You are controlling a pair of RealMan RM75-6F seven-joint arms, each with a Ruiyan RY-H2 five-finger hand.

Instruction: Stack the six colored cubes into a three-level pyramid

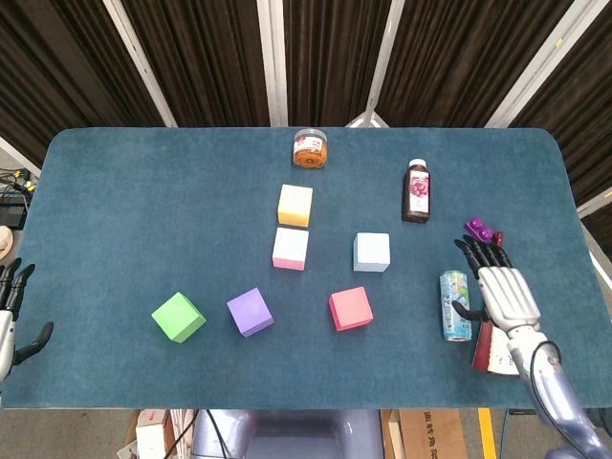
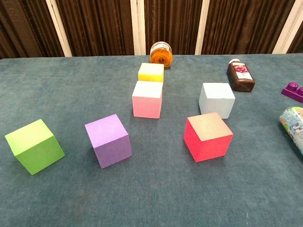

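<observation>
Six cubes sit apart on the blue counter (image 1: 143, 210), none stacked. The yellow cube (image 1: 295, 205) lies farthest back, with the pink cube (image 1: 290, 249) just in front of it, close but not clearly touching. The pale blue cube (image 1: 371, 251) stands to the right of the pink one, and the red cube (image 1: 350, 308) sits in front of it, turned a little. The purple cube (image 1: 250, 311) is left of the red one, also turned, and the green cube (image 1: 178, 316) lies farthest left.

The right hand (image 1: 503, 292) hovers over the right part of the counter with its fingers spread and holding nothing, just beside a can (image 1: 455, 305) lying on its side. Under the hand and wrist lies a dark red and white folding fan (image 1: 493, 352). A small purple block (image 1: 477, 229) sits just beyond the fingertips. The left hand (image 1: 10, 311) shows at the left edge, off the counter, fingers apart and empty.

At the back lies an orange jar (image 1: 310, 148), and a dark bottle (image 1: 417, 191) lies to its right.
</observation>
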